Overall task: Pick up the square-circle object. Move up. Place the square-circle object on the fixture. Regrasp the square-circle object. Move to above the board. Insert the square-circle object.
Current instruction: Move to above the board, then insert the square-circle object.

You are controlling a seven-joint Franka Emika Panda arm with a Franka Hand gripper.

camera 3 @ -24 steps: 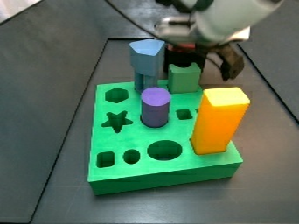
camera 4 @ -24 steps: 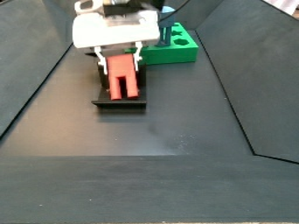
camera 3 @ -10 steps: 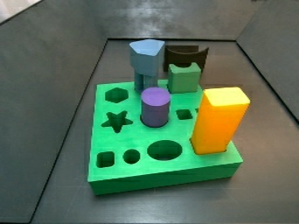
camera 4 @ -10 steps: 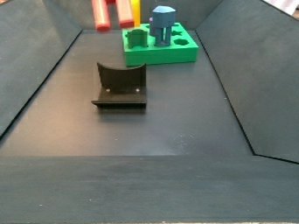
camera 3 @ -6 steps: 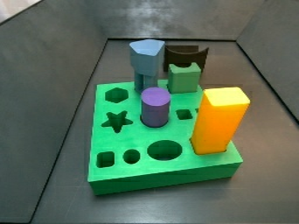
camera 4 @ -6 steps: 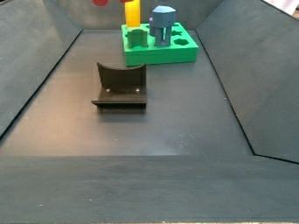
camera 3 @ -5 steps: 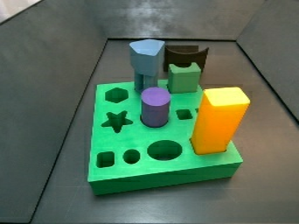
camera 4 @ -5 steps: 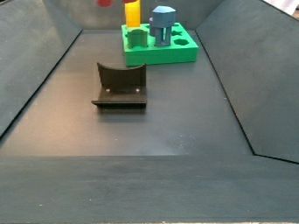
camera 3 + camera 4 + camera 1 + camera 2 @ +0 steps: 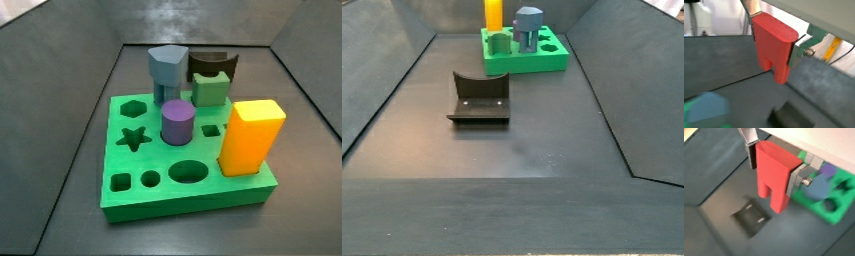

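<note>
Gripper (image 9: 774, 165) clamped on 1 square-circle object (image 9: 774, 173), 1 fixture (image 9: 478, 97), 1 board (image 9: 181, 160).

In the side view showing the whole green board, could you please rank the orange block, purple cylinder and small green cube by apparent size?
1. Orange block, though it stands nearest the camera.
2. Purple cylinder.
3. Small green cube, farthest back, so unsure against the cylinder.
The gripper is out of this view.

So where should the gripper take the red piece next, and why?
Probably sideways to above the board. The gripper is shut on the square-circle object high up, out of both side views. In a wrist view the fixture lies empty below, with the board off to one side.
</note>
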